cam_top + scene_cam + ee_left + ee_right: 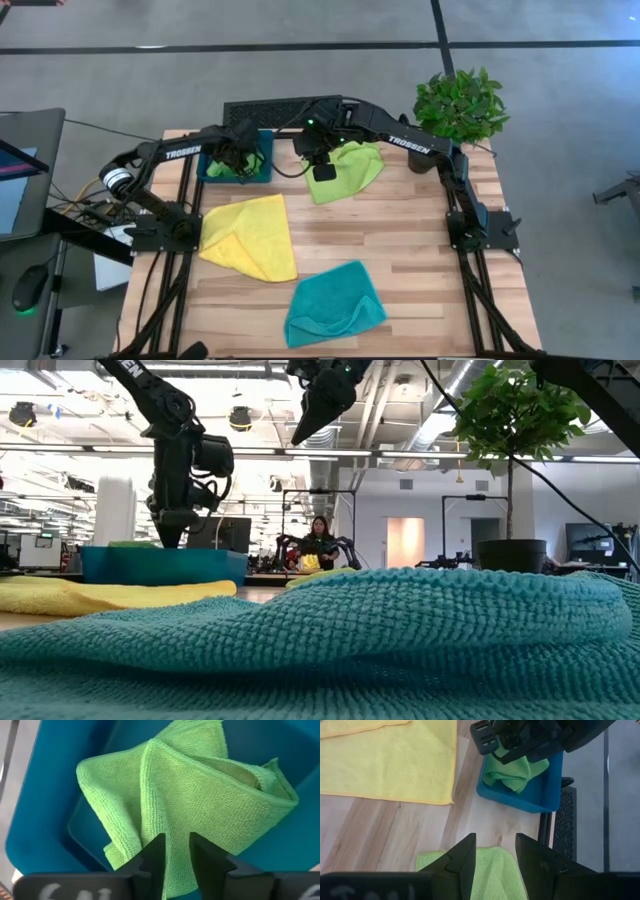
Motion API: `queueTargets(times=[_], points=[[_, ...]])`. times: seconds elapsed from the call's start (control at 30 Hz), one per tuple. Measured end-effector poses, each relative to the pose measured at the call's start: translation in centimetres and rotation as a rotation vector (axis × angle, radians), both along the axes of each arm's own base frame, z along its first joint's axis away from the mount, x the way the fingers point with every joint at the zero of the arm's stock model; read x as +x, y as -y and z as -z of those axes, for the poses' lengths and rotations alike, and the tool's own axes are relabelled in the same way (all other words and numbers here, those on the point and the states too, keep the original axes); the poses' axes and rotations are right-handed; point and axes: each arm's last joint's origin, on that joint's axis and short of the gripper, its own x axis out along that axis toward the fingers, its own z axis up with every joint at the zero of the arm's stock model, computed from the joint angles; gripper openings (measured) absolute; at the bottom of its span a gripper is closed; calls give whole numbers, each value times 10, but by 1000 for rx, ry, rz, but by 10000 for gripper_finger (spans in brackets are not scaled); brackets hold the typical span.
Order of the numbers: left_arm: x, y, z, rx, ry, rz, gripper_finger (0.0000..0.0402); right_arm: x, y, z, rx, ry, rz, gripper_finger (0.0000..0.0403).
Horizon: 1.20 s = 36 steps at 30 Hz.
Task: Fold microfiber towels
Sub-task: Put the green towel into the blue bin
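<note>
A lime green towel (190,785) lies folded and bunched in the blue tray (262,172) at the far left. My left gripper (177,852) points down into the tray right over this towel, its fingers a little apart. A second lime green towel (350,170) lies crumpled on the table at the far middle. My right gripper (495,852) hangs open well above it. A yellow towel (250,235) lies partly folded at the left. A teal towel (335,305) lies crumpled near the front edge. My left gripper comes at the towel in the tray from above, and green cloth (177,870) shows in the narrow gap between its fingertips. Whether the fingers touch the cloth I cannot tell.
A potted plant (460,105) stands at the far right corner. A black slotted box (285,108) lies along the far edge behind the tray. Bare wood lies between the yellow towel and the right arm's base. A person (320,540) sits far off in the room.
</note>
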Motion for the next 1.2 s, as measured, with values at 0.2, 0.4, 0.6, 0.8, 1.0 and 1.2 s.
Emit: queueTargets(times=[0.2, 0.4, 0.6, 0.8, 1.0, 1.2], points=[[5, 4, -1, 65, -64, 48, 136, 0, 0, 0, 0, 0, 0, 161], [1, 2, -2, 160, -141, -48, 157, 0, 0, 0, 0, 0, 0, 161], [-3, 1, -1, 68, -80, -63, 158, 0, 0, 0, 0, 0, 0, 161], [-4, 1, -1, 92, -115, -70, 157, 0, 0, 0, 0, 0, 0, 161], [-7, 4, 6, 70, -138, -62, 157, 0, 0, 0, 1, 0, 0, 161], [-8, 5, 10, 64, -145, -60, 157, 0, 0, 0, 0, 0, 0, 161]])
